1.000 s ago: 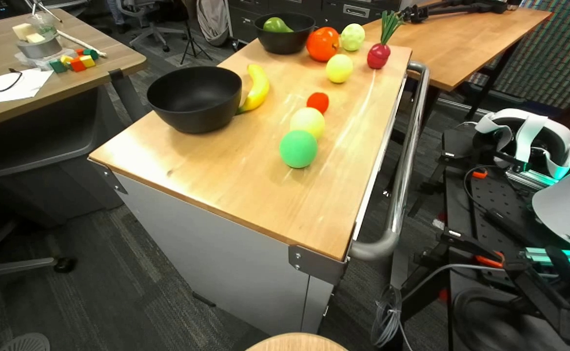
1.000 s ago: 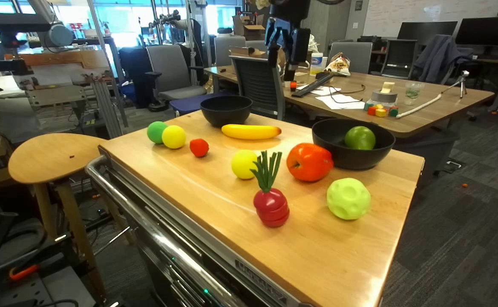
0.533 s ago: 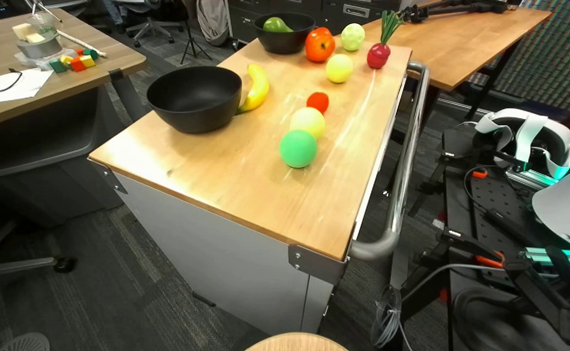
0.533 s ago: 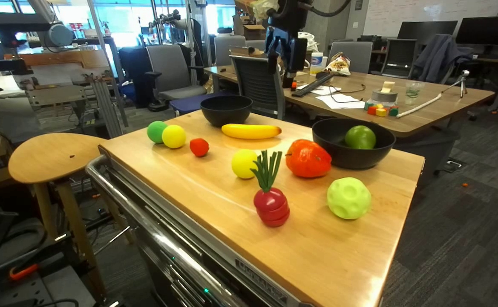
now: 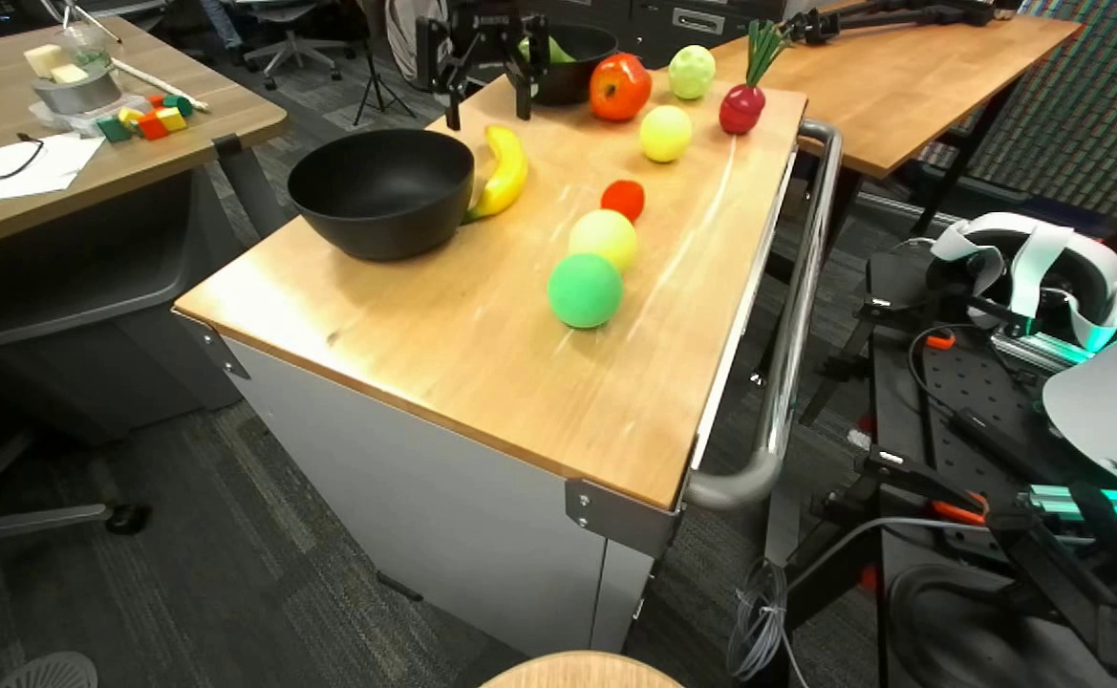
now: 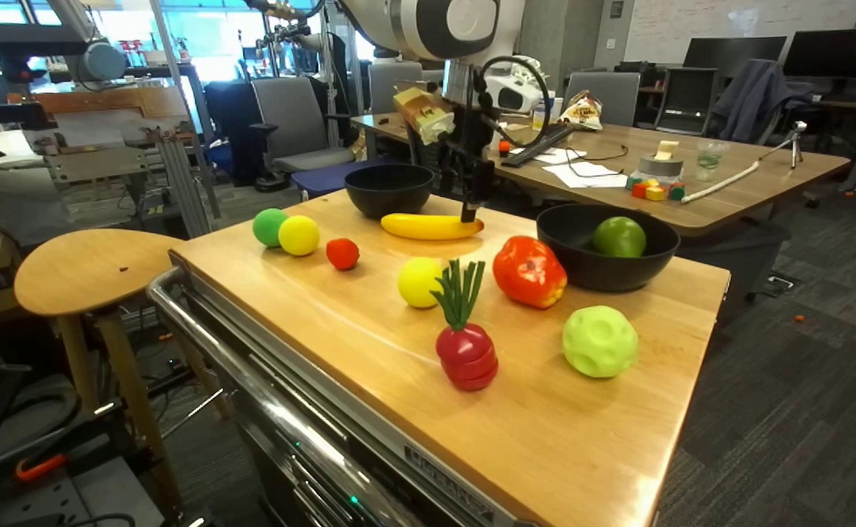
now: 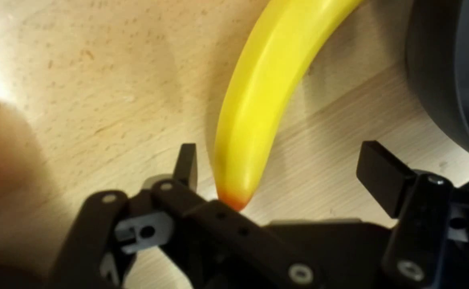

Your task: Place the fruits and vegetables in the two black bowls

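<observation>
The banana [image 7: 262,92], lying beside 1 black bowl [image 5: 381,225], is seemingly targeted for pick-up. Nothing is held by the wide-spread gripper [image 7: 282,168]; centring, lowering and closing are probably needed.

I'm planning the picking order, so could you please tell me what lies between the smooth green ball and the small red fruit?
A yellow ball lies between the smooth green ball and the small red fruit, as both exterior views show.
</observation>
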Robot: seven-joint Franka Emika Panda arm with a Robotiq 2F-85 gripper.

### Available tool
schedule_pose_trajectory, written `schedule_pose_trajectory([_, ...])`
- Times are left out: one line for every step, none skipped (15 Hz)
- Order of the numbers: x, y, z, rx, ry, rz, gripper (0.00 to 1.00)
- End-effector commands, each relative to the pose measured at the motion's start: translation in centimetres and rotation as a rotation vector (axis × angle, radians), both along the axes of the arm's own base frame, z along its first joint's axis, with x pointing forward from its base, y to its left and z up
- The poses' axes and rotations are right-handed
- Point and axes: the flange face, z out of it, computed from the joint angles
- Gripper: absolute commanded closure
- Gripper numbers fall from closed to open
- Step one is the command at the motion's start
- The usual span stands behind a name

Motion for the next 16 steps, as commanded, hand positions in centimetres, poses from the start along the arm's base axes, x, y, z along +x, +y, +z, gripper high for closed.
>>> schedule_pose_trajectory([1.2, 0.8, -2.2, -0.025, 0.012, -0.012, 0.00])
schedule_pose_trajectory([1.3, 0.9, -2.8, -0.028, 0.021, -0.012, 0.02])
schedule_pose_trajectory([1.3, 0.8, -3.2, -0.030, 0.030, -0.013, 0.26])
schedule_pose_trajectory([1.4, 0.7, -3.4, -0.030, 0.033, -0.014, 0.27])
schedule_pose_trajectory([1.4, 0.5, -3.4, -0.034, 0.036, -0.016, 0.30])
schedule_pose_trajectory([1.4, 0.2, -3.3, -0.038, 0.035, -0.019, 0.39])
schedule_pose_trajectory([1.4, 0.0, -3.1, -0.039, 0.032, -0.022, 0.47])
schedule_pose_trajectory([1.5, -0.3, -2.9, -0.041, 0.030, -0.024, 0.56])
schedule_pose_trajectory([1.5, -0.4, -2.6, -0.041, 0.025, -0.025, 0.63])
schedule_pose_trajectory([1.6, -0.6, -2.4, -0.042, 0.022, -0.026, 0.70])
schedule_pose_trajectory([1.6, -0.8, -2.1, -0.044, 0.015, -0.026, 0.78])
schedule_pose_trajectory([1.7, -1.0, -1.8, -0.046, 0.009, -0.027, 0.85])
schedule_pose_trajectory([1.7, -1.0, -1.5, -0.046, 0.004, -0.027, 0.88])
schedule_pose_trajectory([1.8, -1.1, -1.2, -0.045, -0.003, -0.027, 0.88])
schedule_pose_trajectory([1.9, -1.2, -0.7, -0.040, -0.006, -0.025, 0.88])
schedule_pose_trajectory([1.8, -1.2, -0.3, -0.033, -0.007, -0.019, 0.88])
